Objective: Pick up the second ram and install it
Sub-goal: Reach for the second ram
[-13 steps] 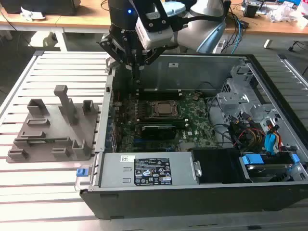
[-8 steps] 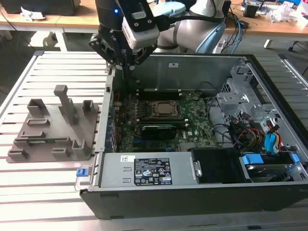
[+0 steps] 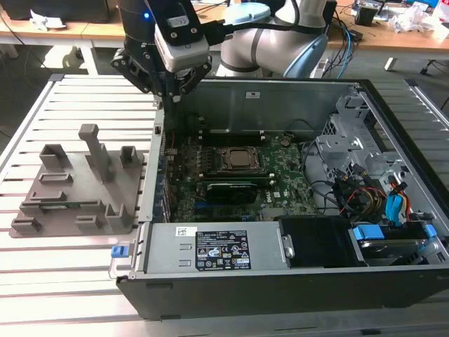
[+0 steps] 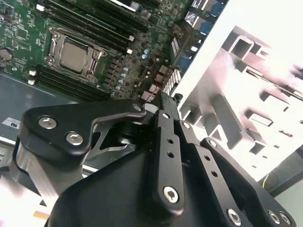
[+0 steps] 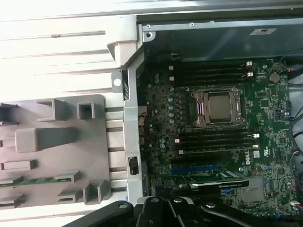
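The second ram [image 5: 33, 180] is a thin green stick lying in a slot of the grey holder block [image 5: 52, 142], outside the computer case. In the exterior view the ram [image 3: 66, 206] shows as a thin strip near the front of that holder [image 3: 105, 210]. My gripper [image 3: 172, 98] hangs above the case's wall on the exterior view's left, between holder and motherboard [image 3: 280, 168]. Its black fingers [image 4: 163, 113] stand together with nothing between them. Dark memory slots [image 5: 215, 139] run on both sides of the processor socket [image 5: 218, 106].
The open computer case [image 3: 252, 98] lies on a slatted metal table [image 3: 70, 281]. A power supply [image 3: 217, 249] sits at its front and drive bays with cables [image 3: 379, 203] on the exterior view's right. A black card [image 3: 228, 189] lies in front of the processor.
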`<move>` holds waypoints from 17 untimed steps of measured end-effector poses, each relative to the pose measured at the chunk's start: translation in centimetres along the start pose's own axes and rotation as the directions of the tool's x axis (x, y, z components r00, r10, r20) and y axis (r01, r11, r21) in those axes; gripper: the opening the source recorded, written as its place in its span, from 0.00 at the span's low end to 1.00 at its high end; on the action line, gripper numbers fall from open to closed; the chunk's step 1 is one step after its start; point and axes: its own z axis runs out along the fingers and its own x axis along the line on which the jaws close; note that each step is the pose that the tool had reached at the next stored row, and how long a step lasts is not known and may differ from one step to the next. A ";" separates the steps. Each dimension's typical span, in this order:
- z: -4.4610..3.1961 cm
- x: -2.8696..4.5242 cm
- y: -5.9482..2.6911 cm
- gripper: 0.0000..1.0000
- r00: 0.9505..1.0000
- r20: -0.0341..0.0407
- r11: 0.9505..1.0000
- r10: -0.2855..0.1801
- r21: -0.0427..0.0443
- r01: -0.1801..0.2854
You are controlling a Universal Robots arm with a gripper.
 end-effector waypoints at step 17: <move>-0.13 5.31 -0.39 0.11 1.000 0.000 1.000 0.000 0.000 0.000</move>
